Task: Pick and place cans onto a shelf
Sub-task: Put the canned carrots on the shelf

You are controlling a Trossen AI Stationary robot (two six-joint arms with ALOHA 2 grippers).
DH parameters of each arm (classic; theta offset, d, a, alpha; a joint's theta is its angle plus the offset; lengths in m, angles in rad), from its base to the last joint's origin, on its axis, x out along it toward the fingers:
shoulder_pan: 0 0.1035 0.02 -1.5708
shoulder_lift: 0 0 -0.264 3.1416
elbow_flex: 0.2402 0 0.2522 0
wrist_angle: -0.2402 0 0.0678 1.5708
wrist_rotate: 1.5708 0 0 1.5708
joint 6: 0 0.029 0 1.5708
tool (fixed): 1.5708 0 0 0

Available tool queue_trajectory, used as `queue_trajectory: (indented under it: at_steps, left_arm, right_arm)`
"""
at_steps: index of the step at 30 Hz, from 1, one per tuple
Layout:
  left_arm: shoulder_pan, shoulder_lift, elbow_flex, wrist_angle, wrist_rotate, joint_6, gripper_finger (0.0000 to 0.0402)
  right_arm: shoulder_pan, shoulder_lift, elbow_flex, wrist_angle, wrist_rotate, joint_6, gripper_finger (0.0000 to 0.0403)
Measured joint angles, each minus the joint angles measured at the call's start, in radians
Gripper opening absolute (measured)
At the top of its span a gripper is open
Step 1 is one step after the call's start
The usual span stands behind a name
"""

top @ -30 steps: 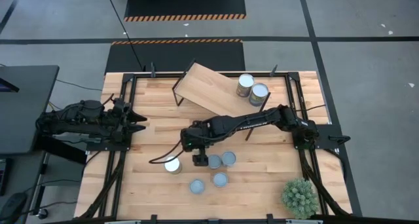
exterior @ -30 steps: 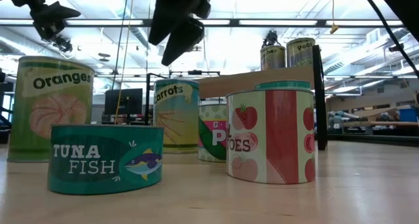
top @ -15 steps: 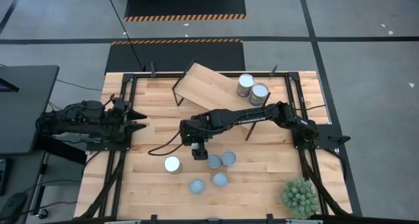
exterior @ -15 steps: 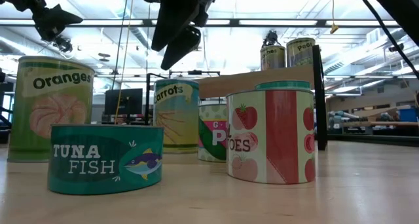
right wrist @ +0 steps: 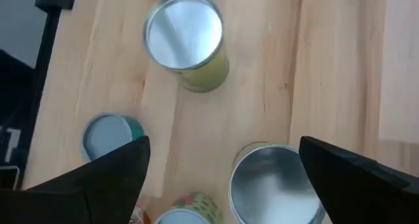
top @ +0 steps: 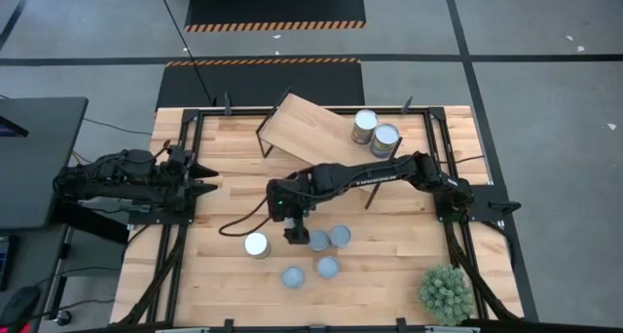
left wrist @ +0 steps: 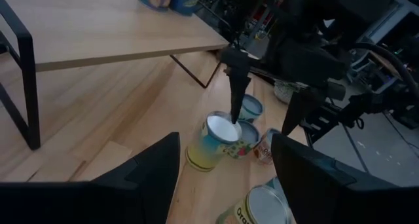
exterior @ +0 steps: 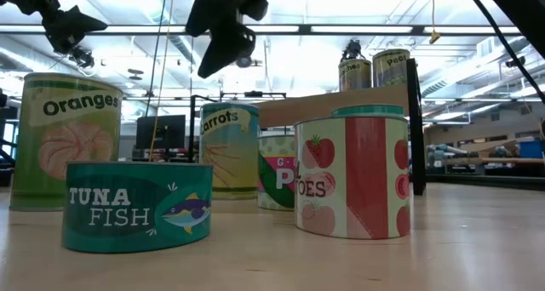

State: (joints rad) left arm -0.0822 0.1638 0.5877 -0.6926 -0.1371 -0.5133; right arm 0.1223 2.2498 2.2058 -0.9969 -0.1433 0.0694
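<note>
While the right gripper (top: 295, 235) hangs with its jaws spread wide and nothing between them, just beside the carrots can (exterior: 229, 149), the step in hand looks like a descent onto that can. Judging from the right wrist view, the silvery top (right wrist: 272, 183) sits off to one side between the fingers (right wrist: 111, 168), so centre over it first, then drop straight and close around the wall below the rim. Neighbouring cans (top: 339, 236) stand close; keep the fingers clear of them. Two cans (top: 376, 132) already stand on the shelf (top: 311, 129). The left gripper (top: 204, 179) waits at the surface's left edge, jaws partly apart and empty.
</note>
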Motion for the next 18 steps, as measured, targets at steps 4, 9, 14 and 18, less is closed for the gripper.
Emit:
queue_trajectory:
  at_steps: [4,9,14,18]
  left_arm:
    - [0.0,0.0,0.0,0.0,0.0,0.0,0.0247]
    - [0.0,0.0,0.0,0.001,0.003,-0.001,0.0247]
    - [0.0,0.0,0.0,0.0,0.003,-0.001,0.0247]
    - [0.0,0.0,0.0,0.0,0.003,-0.001,0.0247]
  right_arm:
    - [0.001,0.0,0.007,-0.008,0.033,0.023,0.04]
    - [0.01,0.0,0.007,-0.009,0.098,-0.001,0.04]
    - [0.008,0.0,0.007,-0.04,0.125,-0.019,0.04]
    - [0.008,0.0,0.007,-0.07,0.176,-0.021,0.04]
